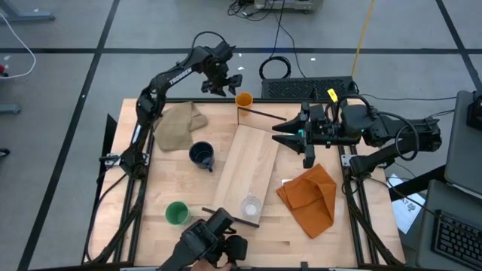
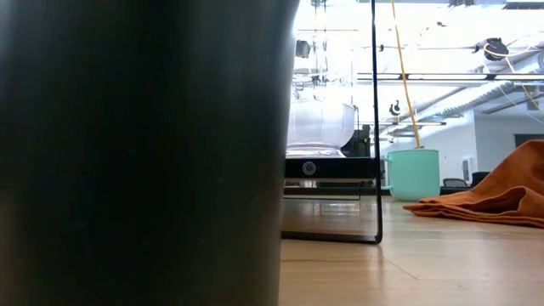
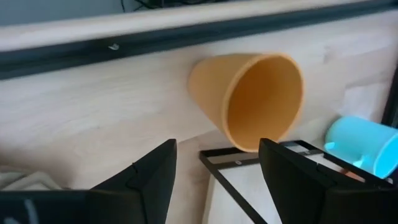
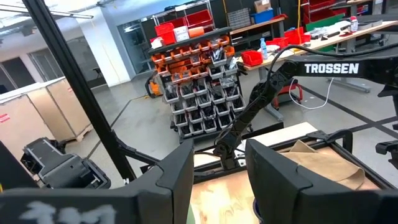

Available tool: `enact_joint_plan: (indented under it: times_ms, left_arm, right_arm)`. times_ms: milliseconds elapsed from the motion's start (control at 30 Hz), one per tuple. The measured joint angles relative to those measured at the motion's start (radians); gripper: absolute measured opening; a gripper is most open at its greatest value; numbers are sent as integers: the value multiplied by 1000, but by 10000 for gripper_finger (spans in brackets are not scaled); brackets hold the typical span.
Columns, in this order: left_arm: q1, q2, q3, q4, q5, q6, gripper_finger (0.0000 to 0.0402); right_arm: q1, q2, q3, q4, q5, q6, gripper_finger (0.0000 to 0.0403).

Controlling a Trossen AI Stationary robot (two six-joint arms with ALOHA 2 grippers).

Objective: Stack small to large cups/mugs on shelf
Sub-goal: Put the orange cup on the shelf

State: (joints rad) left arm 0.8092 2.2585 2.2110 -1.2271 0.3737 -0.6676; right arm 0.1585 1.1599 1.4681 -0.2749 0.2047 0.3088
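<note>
My left gripper (image 1: 224, 85) is open above the table's far edge, and its fingers (image 3: 149, 180) stand short of the orange cup (image 3: 255, 99). The orange cup (image 1: 243, 99) stands upright on the table just beyond the shelf's far dark strip (image 1: 263, 115). The light-wood shelf (image 1: 252, 162) lies flat mid-table and bears the clear cup (image 1: 251, 205) near its near end. My right gripper (image 1: 279, 136) is open and empty above the shelf's far right corner. The light-blue mug (image 3: 360, 149) stands there below it (image 2: 414, 174). The navy mug (image 1: 202, 156) and green cup (image 1: 177, 213) stand left of the shelf.
A tan cloth (image 1: 179, 124) lies at the far left and an orange cloth (image 1: 310, 197) right of the shelf. A black cup (image 1: 237, 247) stands at the near edge beside the low camera and fills the low view's left half (image 2: 136, 153). A keyboard (image 1: 309, 88) lies beyond the far edge.
</note>
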Motion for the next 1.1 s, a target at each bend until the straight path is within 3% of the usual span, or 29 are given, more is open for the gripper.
enact_joint_plan:
  times_ms: [400,1100]
  left_arm:
    - [-51,45,0,22,45,-12,230]
    - [-45,49,0,-2,-6,-23,230]
  right_arm:
    - [0,0,0,-20,0,17,137]
    - [0,0,0,-21,0,17,137]
